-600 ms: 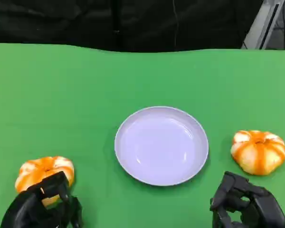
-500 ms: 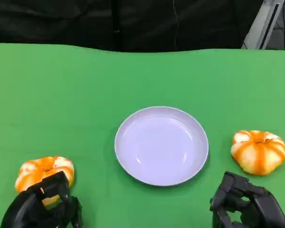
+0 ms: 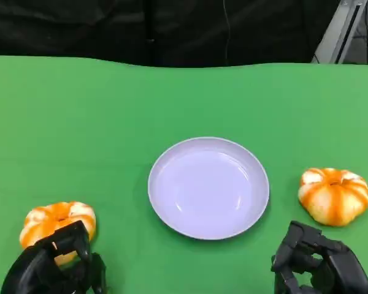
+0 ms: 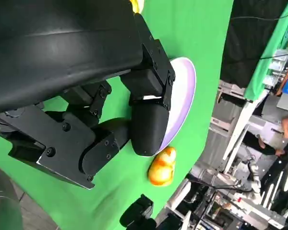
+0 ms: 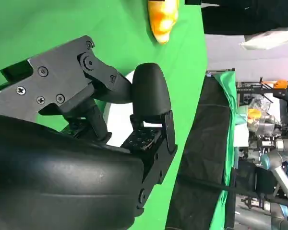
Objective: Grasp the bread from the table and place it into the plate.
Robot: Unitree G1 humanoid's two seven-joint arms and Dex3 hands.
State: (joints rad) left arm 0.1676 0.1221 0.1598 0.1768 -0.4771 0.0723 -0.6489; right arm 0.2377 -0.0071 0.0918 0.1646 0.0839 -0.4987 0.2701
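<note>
a green table (image 3: pixel 98 116) holds a white plate (image 3: pixel 208 187) at centre. one bread (image 3: pixel 56 224) lies left of it, just beyond the left hand (image 3: pixel 52 266); another bread (image 3: pixel 333 195) lies right, near the right hand (image 3: pixel 319 266). both hands hold nothing, fingers (image 3: pixel 73 239) closed.

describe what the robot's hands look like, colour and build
Both the left hand and the right hand are matte black throughout. In the wrist views each has a smooth rounded shell, with blocky, angular segments joined by visible screws and pivot pins. The fingers end in rounded, matte tips, and a finger pad on the right hand carries a dotted texture. No cables or markings can be made out.
</note>
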